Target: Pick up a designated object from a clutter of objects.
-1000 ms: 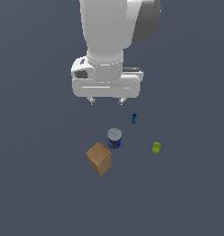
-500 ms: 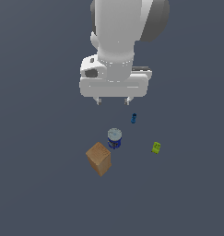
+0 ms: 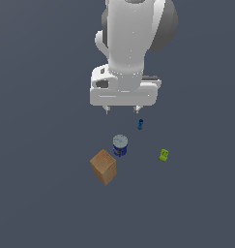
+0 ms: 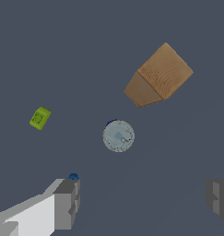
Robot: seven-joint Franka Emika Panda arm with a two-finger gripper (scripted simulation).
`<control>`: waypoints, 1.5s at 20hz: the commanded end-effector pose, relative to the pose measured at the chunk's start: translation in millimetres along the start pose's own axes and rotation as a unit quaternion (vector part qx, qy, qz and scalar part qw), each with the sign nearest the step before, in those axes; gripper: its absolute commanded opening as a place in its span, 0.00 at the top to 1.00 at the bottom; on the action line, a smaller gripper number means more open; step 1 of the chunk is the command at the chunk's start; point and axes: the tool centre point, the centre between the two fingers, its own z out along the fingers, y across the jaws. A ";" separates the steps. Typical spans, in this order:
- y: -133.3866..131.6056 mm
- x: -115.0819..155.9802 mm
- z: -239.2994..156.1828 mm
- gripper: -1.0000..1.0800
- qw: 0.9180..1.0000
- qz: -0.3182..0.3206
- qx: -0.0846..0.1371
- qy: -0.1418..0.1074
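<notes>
In the upper centre of the exterior view, the claw point(image 3: 122, 110) is hanging from the white arm point(image 3: 133, 38), its two fingers pointing down and standing wide apart, released, gripping nothing and touching nothing. In the wrist view the two grey fingertips point(image 4: 67, 203) are sitting far apart along the lower edge, with bare floor showing between them.

The peg point(image 3: 140, 124), tiny, slim and dark blue, is standing upright near the middle of the exterior view, just below the claw's right-hand finger as that view shows it. In the wrist view only its blue top point(image 4: 73, 176) is peeking out just beside one fingertip.

The can point(image 3: 120, 145), blue with a pale lid, is standing below the peg and to its left, lid on, contents hidden. Close below the can, the tan box point(image 3: 104, 166) is sitting tilted on the floor point(image 3: 41, 145), closed. The yellow-green block point(image 3: 163, 155) is lying apart at centre right.
</notes>
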 end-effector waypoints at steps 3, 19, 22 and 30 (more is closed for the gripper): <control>-15.3 -5.6 22.8 0.04 1.000 -0.011 0.000 0.001; -97.9 -75.2 146.2 0.04 0.997 -0.079 0.006 0.007; -109.5 -92.7 164.2 0.04 0.996 -0.091 0.008 0.007; -127.4 -126.9 193.1 0.04 0.994 -0.112 0.012 0.008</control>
